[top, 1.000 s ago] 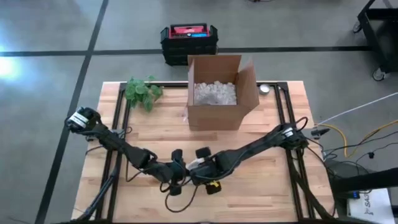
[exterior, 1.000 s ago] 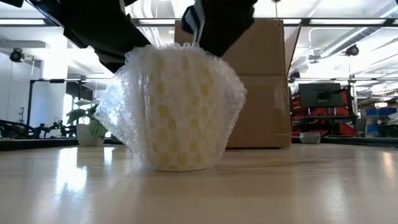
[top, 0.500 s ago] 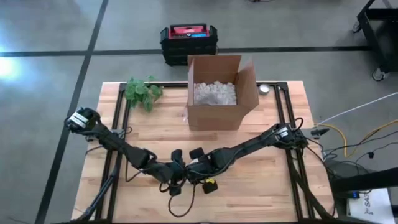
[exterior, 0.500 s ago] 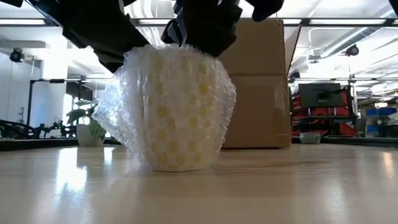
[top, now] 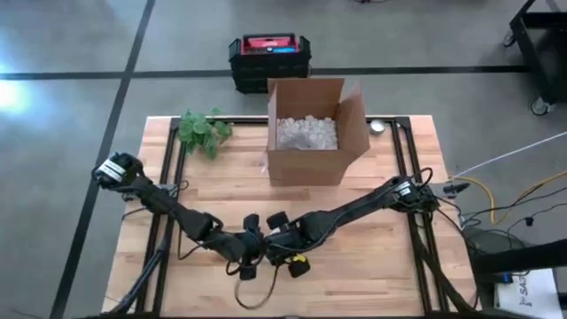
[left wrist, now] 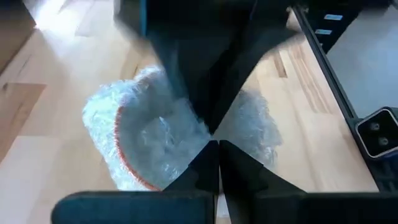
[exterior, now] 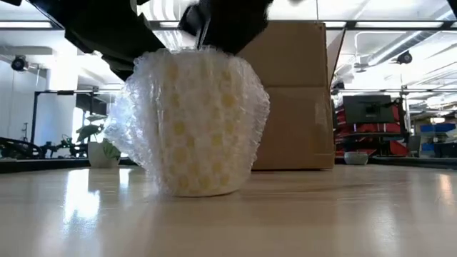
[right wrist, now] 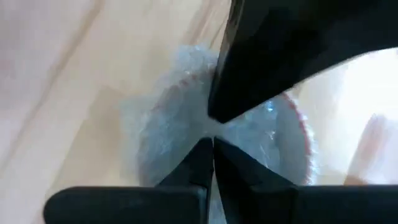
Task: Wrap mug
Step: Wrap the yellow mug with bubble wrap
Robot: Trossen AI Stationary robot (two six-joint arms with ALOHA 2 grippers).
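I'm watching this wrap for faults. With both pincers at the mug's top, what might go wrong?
1. The bubble wrap bulges loose on one side; it may spring open on release.
2. Left pincer and right pincer meet over the mug; they may collide.
3. Pulling wrap upward might tip the mug on the table.

Apart from the dark lettering on the white box at the lower right of the high view and the labels on the robot arms, no legible text, label, brand, number or sign appears in any view. The cardboard box (top: 312, 129) shows plain, unprinted faces from above and in the low view. The dark crate (top: 269, 60) on the floor beyond the box carries red and blue patches on its lid; any lettering there is too small to read. Equipment in the room behind the box, seen in the low view, bears no characters that can be made out.
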